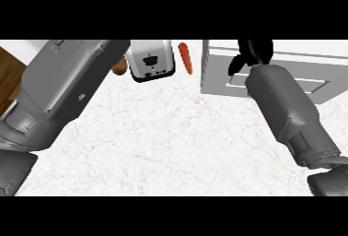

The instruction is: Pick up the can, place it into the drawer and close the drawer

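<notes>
Overhead, right hand (253, 53) above drawer (272, 73)

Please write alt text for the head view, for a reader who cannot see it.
The robot's right hand reaches over the grey drawer unit at the upper right of a white marble counter. The left forearm crosses the left side, its hand hidden. A toaster and a carrot lie at the top.

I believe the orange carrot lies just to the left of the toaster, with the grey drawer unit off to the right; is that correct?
Not quite: in the head view the orange carrot lies just to the right of the toaster, between it and the grey drawer unit. The rest holds.
</notes>
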Tool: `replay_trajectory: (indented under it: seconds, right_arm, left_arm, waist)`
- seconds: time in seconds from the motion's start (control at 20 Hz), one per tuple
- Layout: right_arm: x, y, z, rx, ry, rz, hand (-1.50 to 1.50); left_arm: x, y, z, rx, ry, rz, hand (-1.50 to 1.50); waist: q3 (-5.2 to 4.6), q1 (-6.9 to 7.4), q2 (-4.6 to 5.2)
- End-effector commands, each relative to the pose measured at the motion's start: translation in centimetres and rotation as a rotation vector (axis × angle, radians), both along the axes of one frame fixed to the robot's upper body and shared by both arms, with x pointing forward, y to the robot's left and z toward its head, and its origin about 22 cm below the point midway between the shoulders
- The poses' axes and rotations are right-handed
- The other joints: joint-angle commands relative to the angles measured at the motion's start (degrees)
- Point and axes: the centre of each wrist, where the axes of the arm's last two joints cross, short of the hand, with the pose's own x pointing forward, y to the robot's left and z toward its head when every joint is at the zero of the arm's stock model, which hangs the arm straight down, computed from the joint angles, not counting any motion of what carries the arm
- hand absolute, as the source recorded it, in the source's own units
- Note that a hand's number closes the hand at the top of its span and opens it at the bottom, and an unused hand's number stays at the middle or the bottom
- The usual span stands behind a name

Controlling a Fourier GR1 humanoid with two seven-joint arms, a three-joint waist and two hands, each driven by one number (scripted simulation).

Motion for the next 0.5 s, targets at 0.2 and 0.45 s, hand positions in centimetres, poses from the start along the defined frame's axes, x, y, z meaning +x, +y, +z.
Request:
replay_trajectory:
  seconds: [0.2, 0.45]
  right_arm:
    - [1.4, 1.6, 5.4, 0.194, -0.109, 0.093, -1.5]
    - [1.4, 2.6, 5.1, 0.209, -0.11, 0.104, -1.5]
  left_arm:
    - [-0.7, 1.3, -0.4, -0.011, 0.002, 0.001, -1.5]
    - [-1.4, 2.4, -1.9, -0.02, -0.006, 0.0, -1.5]
  waist:
    - [-0.09, 0.26, -0.32]
    - [-0.19, 1.13, -0.26]
